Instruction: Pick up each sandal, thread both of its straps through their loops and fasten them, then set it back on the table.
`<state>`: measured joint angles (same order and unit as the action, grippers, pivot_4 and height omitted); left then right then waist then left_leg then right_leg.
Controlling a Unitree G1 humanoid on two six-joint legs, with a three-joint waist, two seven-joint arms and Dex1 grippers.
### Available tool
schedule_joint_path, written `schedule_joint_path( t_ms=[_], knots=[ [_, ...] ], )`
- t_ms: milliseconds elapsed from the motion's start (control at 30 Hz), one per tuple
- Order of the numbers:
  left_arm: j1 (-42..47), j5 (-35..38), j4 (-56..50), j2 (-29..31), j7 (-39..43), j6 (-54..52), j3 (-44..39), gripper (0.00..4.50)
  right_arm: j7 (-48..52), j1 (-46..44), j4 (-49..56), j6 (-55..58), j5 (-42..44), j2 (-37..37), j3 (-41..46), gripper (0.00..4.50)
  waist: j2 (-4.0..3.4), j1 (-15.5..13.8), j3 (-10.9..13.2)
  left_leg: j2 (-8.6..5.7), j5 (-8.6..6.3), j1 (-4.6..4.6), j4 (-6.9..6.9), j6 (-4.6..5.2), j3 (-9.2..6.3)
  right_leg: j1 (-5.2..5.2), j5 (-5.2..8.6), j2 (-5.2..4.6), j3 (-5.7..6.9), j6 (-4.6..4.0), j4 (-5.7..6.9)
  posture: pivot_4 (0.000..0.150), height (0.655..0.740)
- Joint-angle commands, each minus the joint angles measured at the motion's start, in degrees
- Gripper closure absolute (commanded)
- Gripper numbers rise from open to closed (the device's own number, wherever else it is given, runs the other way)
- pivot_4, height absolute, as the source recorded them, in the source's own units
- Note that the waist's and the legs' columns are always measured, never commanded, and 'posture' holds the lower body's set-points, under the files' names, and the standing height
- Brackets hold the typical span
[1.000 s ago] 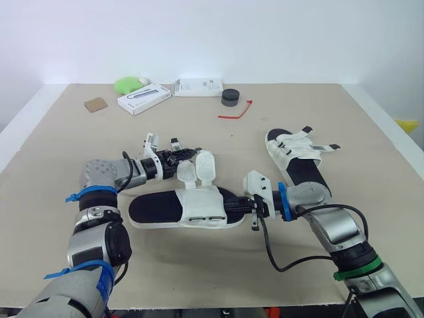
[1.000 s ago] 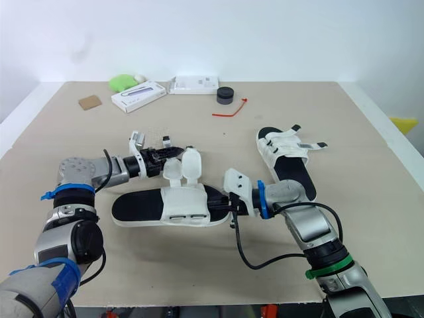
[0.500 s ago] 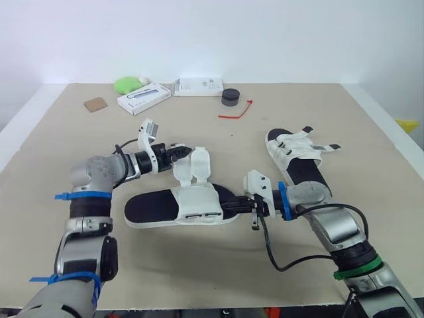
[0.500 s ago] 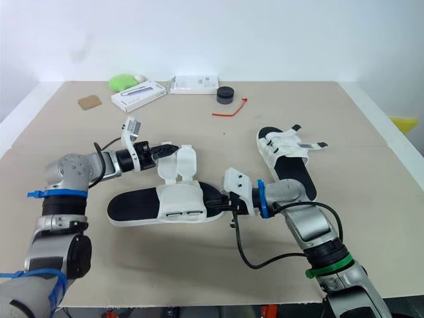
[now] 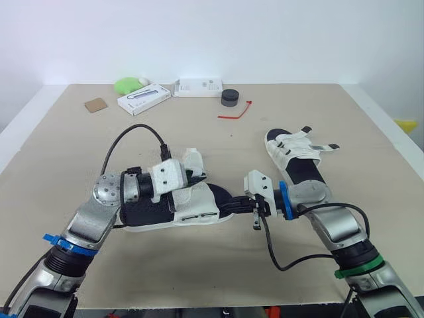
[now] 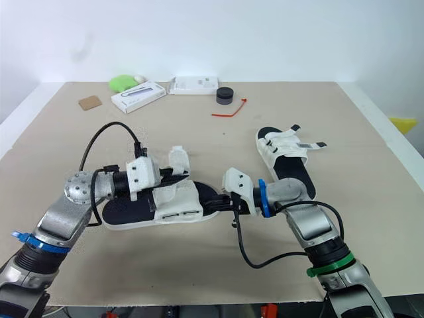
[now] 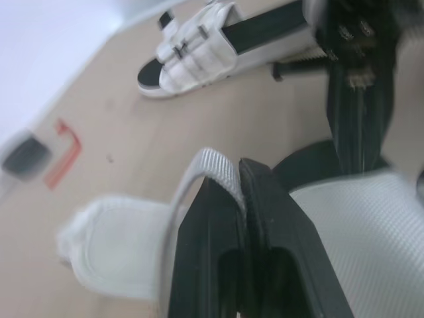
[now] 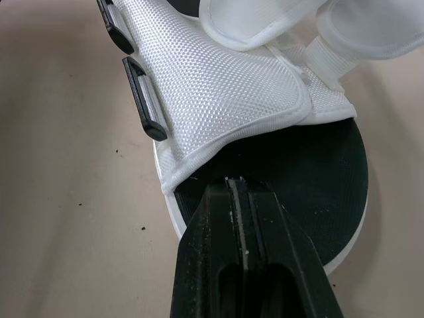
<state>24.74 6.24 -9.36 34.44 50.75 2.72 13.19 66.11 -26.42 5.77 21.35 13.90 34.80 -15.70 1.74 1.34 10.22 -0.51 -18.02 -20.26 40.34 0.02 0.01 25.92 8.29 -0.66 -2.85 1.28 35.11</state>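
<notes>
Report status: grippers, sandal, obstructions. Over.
Left gripper shut on a strap. Right gripper shut on the near sandal at its sole edge. Straps not yet threaded. Second sandal lies apart, beyond the right gripper.

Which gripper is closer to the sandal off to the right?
Right. The right gripper pinches the near sandal's end, just short of the far sandal; the left gripper holds a strap on the near sandal, farther away.

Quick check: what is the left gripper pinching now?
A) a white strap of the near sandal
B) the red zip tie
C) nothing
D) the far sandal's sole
A: the left gripper is shut on a white strap of the near sandal, pinched between its fingers.
</notes>
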Motion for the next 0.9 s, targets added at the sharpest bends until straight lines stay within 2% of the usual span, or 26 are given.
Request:
schedule_joint_path(
  t_ms=[33, 67, 167, 500, 533, 567, 667, 733, 767, 800, 833, 900],
  knots=[
    [0.14, -6.69, 3.15, 0.74, -1.81, 14.36, 0.08, 4.48, 0.44, -0.96, 0.83, -0.62, 0.24, 0.25, 0.58, 4.5, 0.0, 0.0, 0.0, 0.02, 0.0, 0.0, 0.0, 0.0, 0.01, 0.0, -0.01, 0.01, 0.0, -0.01, 0.0, 0.15, 0.74],
    [0.37, -8.93, 3.91, 1.67, -1.82, 20.26, 0.41, 4.48, 0.54, -0.97, 0.81, -0.63, 0.19, 0.31, 0.53, 4.5, 0.0, 0.0, 0.0, 0.03, 0.0, 0.0, 0.0, 0.01, 0.03, 0.01, -0.01, 0.02, 0.0, -0.01, 0.0, 0.15, 0.74],
    [0.26, -10.27, 4.71, 2.74, -0.91, 28.01, 0.76, 4.48, 0.66, -1.08, 0.66, -0.71, 0.07, 0.32, 0.47, 4.5, 0.0, 0.01, 0.0, 0.06, -0.03, -0.02, 0.0, 0.05, 0.03, 0.02, -0.01, 0.02, -0.02, -0.02, -0.01, 0.15, 0.74],
    [1.28, -15.37, 8.82, 6.03, -1.75, 46.69, 2.05, 4.48, 1.34, -1.74, -0.05, -1.09, -0.17, 0.06, 0.09, 4.5, 0.0, 0.01, 0.0, 0.06, -0.06, -0.01, 0.0, 0.11, 0.03, 0.02, -0.03, -0.01, -0.07, 0.04, -0.05, 0.15, 0.74],
    [1.49, -15.79, 9.23, 5.99, -2.2, 47.43, 1.85, 3.82, 1.45, -1.81, -0.18, -1.18, -0.25, 0.0, 0.08, 4.5, 0.0, 0.01, 0.0, 0.05, -0.06, -0.01, 0.0, 0.11, 0.03, 0.02, -0.03, -0.01, -0.07, 0.03, -0.05, 0.15, 0.74],
    [1.72, -16.01, 9.61, 5.94, -2.47, 47.86, 1.76, 3.54, 1.55, -1.86, -0.3, -1.3, -0.35, -0.06, 0.09, 4.5, 0.0, 0.01, 0.0, 0.05, -0.06, -0.01, 0.0, 0.11, 0.04, 0.02, -0.03, 0.0, -0.07, 0.04, -0.05, 0.15, 0.74],
    [1.76, -13.82, 9.99, 5.79, -2.3, 44.68, 1.51, 2.25, 1.75, -2.02, -0.38, -1.38, -0.45, -0.22, 0.04, 4.5, 0.0, 0.01, 0.0, 0.05, -0.06, 0.0, 0.0, 0.11, 0.04, 0.02, -0.04, 0.0, -0.07, 0.05, -0.04, 0.15, 0.74],
    [0.59, -9.33, 8.45, 5.95, -0.9, 38.86, 1.47, 1.46, 1.86, -2.0, -0.39, -1.47, -0.44, -0.2, 0.05, 4.5, 0.0, 0.01, 0.0, 0.06, -0.06, -0.01, 0.0, 0.12, 0.04, 0.02, -0.04, 0.0, -0.07, 0.05, -0.04, 0.15, 0.74],
    [-0.58, -5.32, 6.43, 6.08, 0.12, 33.49, 1.27, 0.81, 1.96, -2.0, -0.45, -1.65, -0.52, -0.14, 0.03, 4.5, 0.0, 0.02, 0.0, 0.06, -0.06, -0.01, 0.0, 0.12, 0.04, 0.02, -0.04, 0.0, -0.07, 0.05, -0.04, 0.15, 0.74],
    [-1.74, -2.06, 4.38, 6.74, 1.51, 28.95, 1.34, 0.6, 2.05, -2.01, -0.48, -1.67, -0.52, -0.1, 0.06, 4.5, 0.0, 0.1, 0.0, 0.07, -0.06, 0.0, 0.0, 0.13, 0.03, 0.02, -0.04, 0.0, -0.07, 0.06, -0.03, 0.15, 0.74],
    [-2.94, 1.32, 2.21, 7.21, 2.5, 24.08, 1.09, 0.02, 2.12, -2.04, -0.54, -1.72, -0.53, -0.06, 0.08, 4.5, 0.0, 0.14, 0.0, 0.11, -0.07, 0.0, 0.0, 0.15, 0.06, 0.05, -0.04, 0.02, -0.08, 0.05, -0.03, 0.15, 0.74],
    [-4.52, 4.34, -1.11, 8.8, 4.83, 18.69, 1.09, 0.02, 2.26, -2.02, -0.59, -1.84, -0.56, 0.01, 0.14, 4.5, 0.0, 0.15, 0.0, 0.16, -0.14, 0.01, 0.0, 0.26, 0.07, 0.06, -0.02, 0.08, -0.11, 0.06, -0.03, 0.15, 0.74]
  ],
)
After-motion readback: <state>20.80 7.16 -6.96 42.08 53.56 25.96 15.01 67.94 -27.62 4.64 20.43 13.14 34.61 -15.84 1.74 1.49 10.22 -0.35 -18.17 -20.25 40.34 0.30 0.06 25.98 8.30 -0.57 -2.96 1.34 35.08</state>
